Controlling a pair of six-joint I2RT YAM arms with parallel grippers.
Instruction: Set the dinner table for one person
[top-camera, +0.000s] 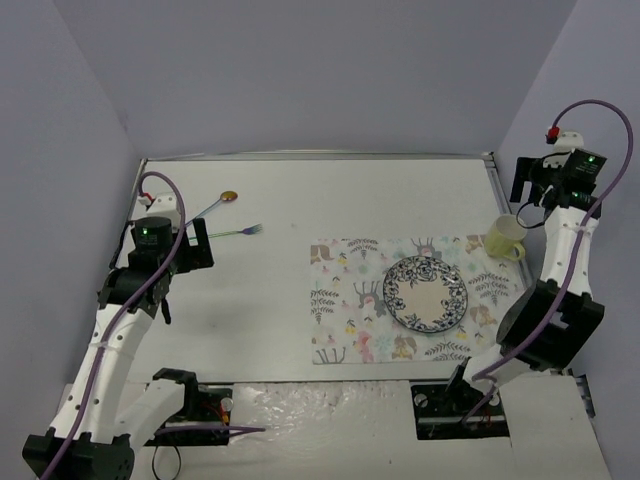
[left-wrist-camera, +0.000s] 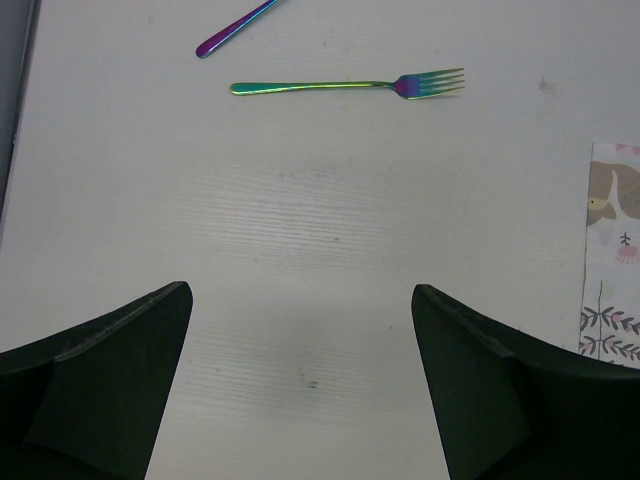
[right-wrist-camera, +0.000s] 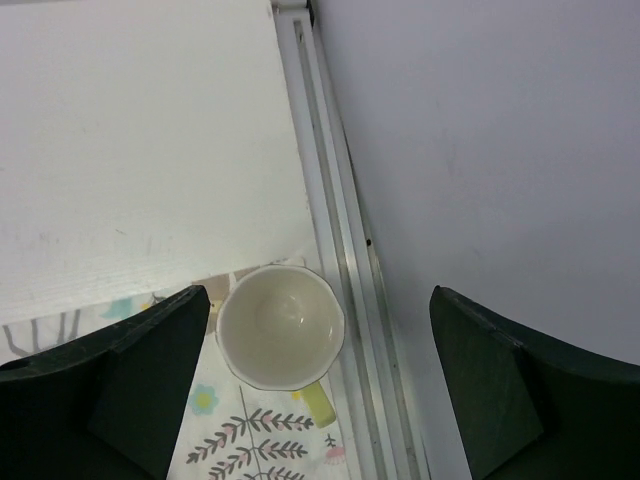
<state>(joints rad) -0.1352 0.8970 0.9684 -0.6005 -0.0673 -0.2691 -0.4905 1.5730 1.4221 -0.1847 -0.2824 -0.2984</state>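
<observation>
The dinner table (top-camera: 300, 190) carries a printed cloth mat (top-camera: 345, 300) with a dark-patterned plate (top-camera: 425, 293) on it. A pale yellow mug (top-camera: 506, 237) stands upright and empty on the mat's far right corner. In the right wrist view the mug (right-wrist-camera: 280, 328) lies below my right gripper (right-wrist-camera: 320, 295), whose jaws are wide apart and clear of it. The right gripper (top-camera: 530, 190) hangs above the mug. An iridescent fork (left-wrist-camera: 350, 87) and a spoon (top-camera: 215, 205) lie at the far left. My left gripper (left-wrist-camera: 300, 291) is open and empty over bare tabletop, short of the fork.
A metal edge strip (right-wrist-camera: 330, 200) runs along the table's right side, close beside the mug, with the lilac wall (right-wrist-camera: 480, 150) just past it. Only the spoon's handle (left-wrist-camera: 235, 27) shows in the left wrist view. The mat's edge (left-wrist-camera: 612, 250) shows at that view's right.
</observation>
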